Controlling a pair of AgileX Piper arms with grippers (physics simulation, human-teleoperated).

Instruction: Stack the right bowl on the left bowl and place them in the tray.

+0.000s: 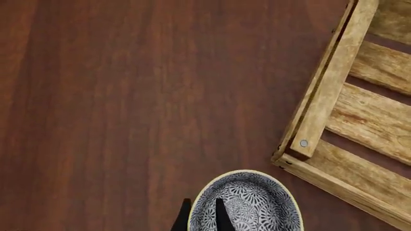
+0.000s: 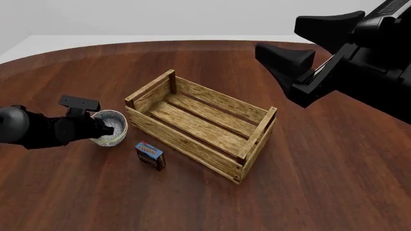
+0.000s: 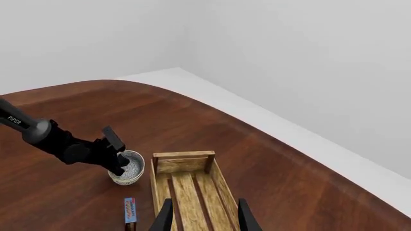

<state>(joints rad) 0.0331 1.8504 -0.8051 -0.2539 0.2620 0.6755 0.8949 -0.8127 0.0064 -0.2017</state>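
Bowl [image 2: 110,129]: small, round, pale cream rim, grey-and-white floral pattern inside. Only one bowl shape visible; whether a second sits nested within, cannot tell. Sits on the table [image 2: 334,183] just left of the tray [image 2: 200,126], near its left front corner, not touching. Small blue-and-red box [image 2: 150,154] lies in front, between bowl and tray's front wall.

Handling, judged: rigid, likely ceramic, light enough for one gripper, glazed and so slippery; thin rim the only real purchase. Best taken by pinching the wall, one finger inside, one outside. Chipping or tipping likely if dropped against the tray's plank wall.

Left gripper [image 1: 203,216] at the bowl's near rim: one dark finger inside, one outside the wall, straddling it. Appears clamped on the rim, though actual contact hard to confirm. Bowl looks close to or on the tabletop; lifted or not, cannot tell.

Right gripper [image 3: 202,214] high above the tray's right side, well apart from the bowl, fingers spread, holding nothing.

Tray: light wood, slatted floor, darker corner posts, nothing inside.
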